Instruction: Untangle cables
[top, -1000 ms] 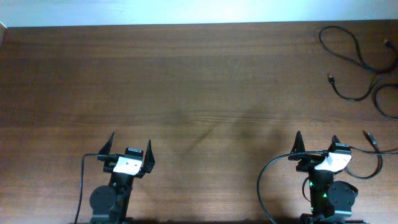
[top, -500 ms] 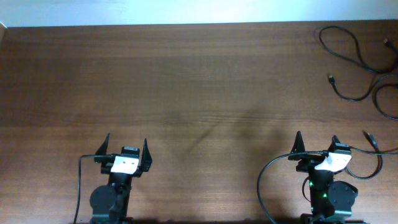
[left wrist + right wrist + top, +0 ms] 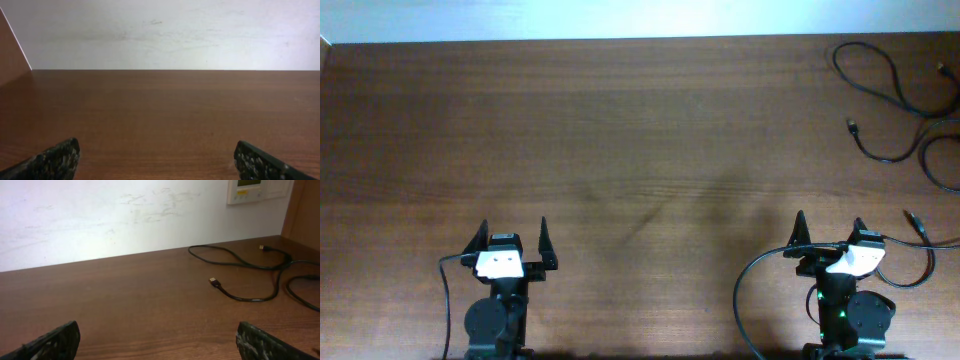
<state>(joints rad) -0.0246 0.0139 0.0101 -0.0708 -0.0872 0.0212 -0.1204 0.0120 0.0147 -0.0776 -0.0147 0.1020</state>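
Thin black cables (image 3: pixel 885 85) lie in loose loops at the table's far right corner, with small metallic plugs; they also show in the right wrist view (image 3: pixel 240 262). Another thin cable end (image 3: pixel 917 225) lies close to the right of my right arm. My left gripper (image 3: pixel 511 233) is open and empty near the front left, with bare table between its fingers (image 3: pixel 157 160). My right gripper (image 3: pixel 828 227) is open and empty near the front right (image 3: pixel 157 340), well short of the cables.
The brown wooden table (image 3: pixel 620 150) ends at a white wall (image 3: pixel 125 215) at the back. A wall panel (image 3: pixel 257 190) hangs above the far right corner. A thick black arm wire (image 3: pixel 745 290) loops beside the right arm base.
My left gripper has turned and shifted left, from angled right to pointing straight ahead. The right arm and the cables have not moved.
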